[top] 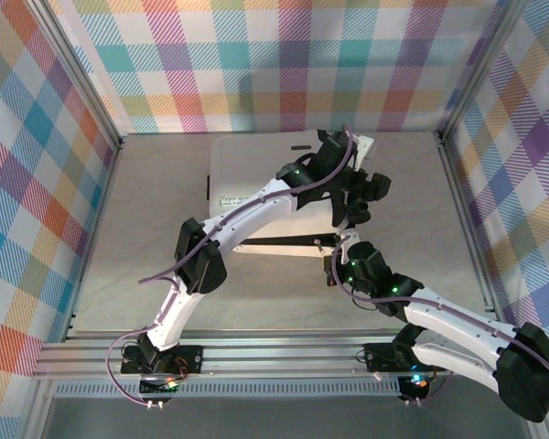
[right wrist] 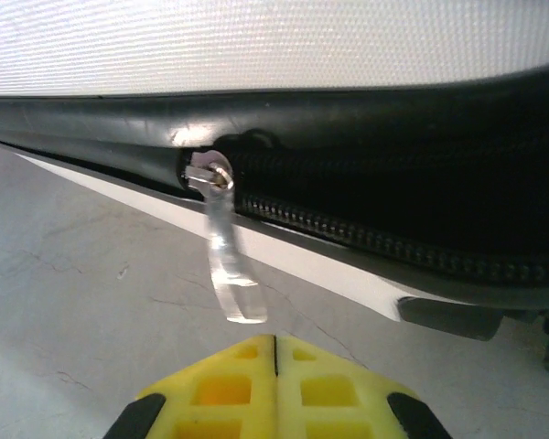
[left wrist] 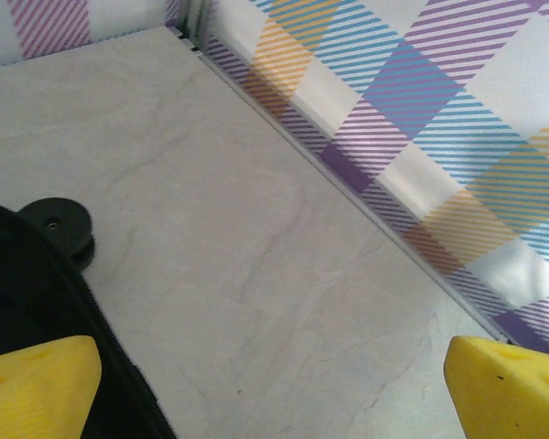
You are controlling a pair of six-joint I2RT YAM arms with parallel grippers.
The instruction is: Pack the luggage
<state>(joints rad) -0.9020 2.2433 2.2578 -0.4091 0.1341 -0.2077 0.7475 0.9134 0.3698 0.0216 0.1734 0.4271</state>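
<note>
The luggage (top: 247, 165) lies toward 12 o'clock on the worktop (top: 146, 219), but the right fingers (right wrist: 325, 389) sit shut and empty at 6 o'clock of its zipper pull (right wrist: 227, 265) while the left fingers (left wrist: 37, 380) gape wide, so the tab may be missed.

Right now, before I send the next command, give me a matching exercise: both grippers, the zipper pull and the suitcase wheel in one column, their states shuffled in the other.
Things:
1 left gripper
2 right gripper
3 zipper pull
4 wheel

States:
A silvery, dangling from the black seam of the luggage
B shut, nothing between its fingers
C black and round
D open

Pairs: 1-D; 2-B; 3-A; 4-C
</note>
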